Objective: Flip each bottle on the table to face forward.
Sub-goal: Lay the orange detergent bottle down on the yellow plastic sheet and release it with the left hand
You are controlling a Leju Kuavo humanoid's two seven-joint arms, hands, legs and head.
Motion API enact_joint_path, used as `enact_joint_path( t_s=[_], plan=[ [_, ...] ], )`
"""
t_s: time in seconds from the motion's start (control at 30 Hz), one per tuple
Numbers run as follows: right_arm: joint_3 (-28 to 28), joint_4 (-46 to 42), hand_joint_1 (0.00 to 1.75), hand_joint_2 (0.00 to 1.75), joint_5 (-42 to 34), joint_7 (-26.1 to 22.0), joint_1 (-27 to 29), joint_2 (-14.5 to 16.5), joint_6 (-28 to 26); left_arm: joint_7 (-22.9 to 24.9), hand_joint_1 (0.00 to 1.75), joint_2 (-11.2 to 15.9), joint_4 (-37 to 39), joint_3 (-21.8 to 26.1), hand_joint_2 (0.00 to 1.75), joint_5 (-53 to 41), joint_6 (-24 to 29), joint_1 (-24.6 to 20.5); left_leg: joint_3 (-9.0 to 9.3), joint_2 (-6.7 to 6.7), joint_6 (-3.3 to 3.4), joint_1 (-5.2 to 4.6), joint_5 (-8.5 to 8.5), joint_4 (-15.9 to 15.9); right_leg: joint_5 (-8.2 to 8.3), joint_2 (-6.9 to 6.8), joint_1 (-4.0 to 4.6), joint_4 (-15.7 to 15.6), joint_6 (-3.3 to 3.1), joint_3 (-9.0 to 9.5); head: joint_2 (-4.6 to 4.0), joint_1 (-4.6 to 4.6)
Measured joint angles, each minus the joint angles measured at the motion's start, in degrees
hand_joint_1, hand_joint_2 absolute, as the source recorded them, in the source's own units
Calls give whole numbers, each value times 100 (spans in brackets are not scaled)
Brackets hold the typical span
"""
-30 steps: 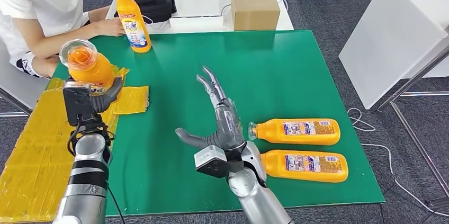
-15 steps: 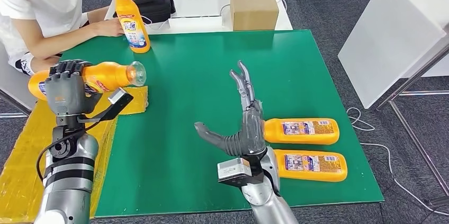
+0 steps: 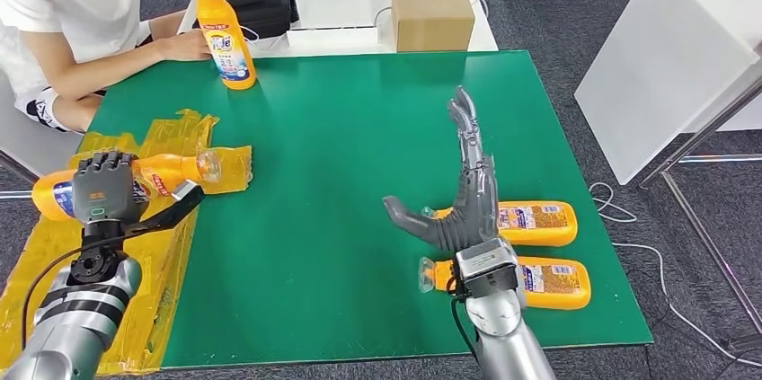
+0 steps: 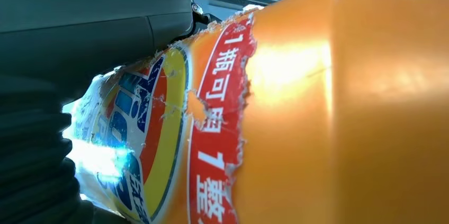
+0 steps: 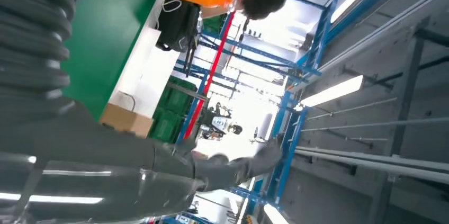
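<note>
left hand (image 3: 101, 190) grasps an orange bottle (image 3: 148, 175) sideways over the yellow sheet (image 3: 54, 281) at the worktop's edge

right hand (image 3: 460, 200) released, fingers spread, above two lying bottles (image 3: 539, 250) — likely smooth, rigid, slippery plastic — best taken mid-body.

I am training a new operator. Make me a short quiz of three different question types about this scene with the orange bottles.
1. True or false: the left hand holds an orange bottle lying sideways over the yellow sheet.
2. How many orange bottles lie flat on the green mat near the right hand?
3. Multiple choice: the upright bottle at the mat's far left corner is touched by
A. the right hand
B. a person's hand
C. the cardboard box

Key: 1 true; 2 two, the farther one and the nearer one; 3 B.
</note>
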Motion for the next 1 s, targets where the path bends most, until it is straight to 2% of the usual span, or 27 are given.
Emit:
enact_joint_path(
  t_s=[0.13,0.3,1.0],
  plan=[
    [-283,-104,0,0,-226,-68,75,-130,129,-293,175,94,513,390,175,161,1,77,-1,2,1,0,-1,0,0,2,0,-2,0,-2,0,0],
    [-449,-155,0,0,-263,-74,115,-210,168,-376,175,132,858,711,175,226,4,132,-1,-1,0,1,-1,0,0,-1,0,-2,0,-1,0,-1],
    [-513,-189,0,0,-269,-75,136,-280,183,-392,175,143,1047,841,175,231,32,109,6,-1,0,1,-1,0,1,0,0,-2,0,3,0,-1]
  ],
)
